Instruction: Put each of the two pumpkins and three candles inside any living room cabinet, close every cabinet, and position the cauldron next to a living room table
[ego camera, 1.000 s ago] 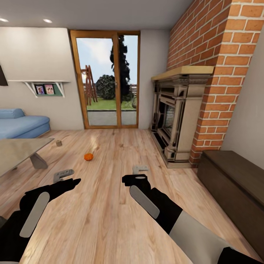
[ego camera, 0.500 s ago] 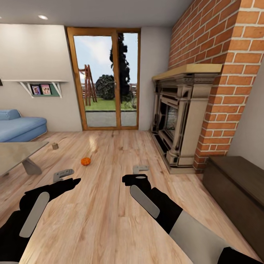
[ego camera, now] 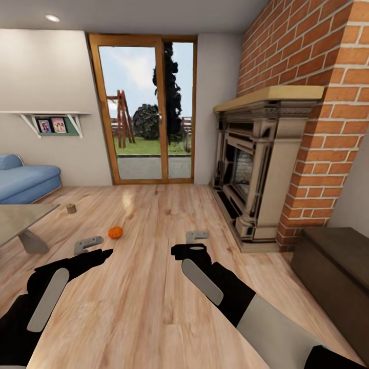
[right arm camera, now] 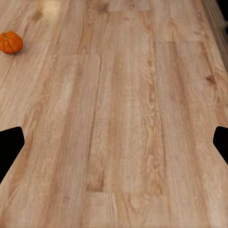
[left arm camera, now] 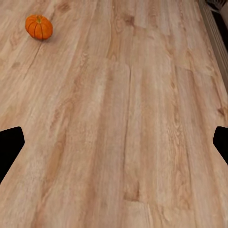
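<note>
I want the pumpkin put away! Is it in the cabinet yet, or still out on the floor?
Out. The pumpkin sits on the bare wood floor, far from the dark cabinet, and neither gripper holds it.

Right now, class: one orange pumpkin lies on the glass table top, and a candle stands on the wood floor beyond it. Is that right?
Not quite. The pumpkin lies on the wood floor, not on the table; the head view shows it clear of the table's corner. The candle does stand on the floor beyond it.
</note>
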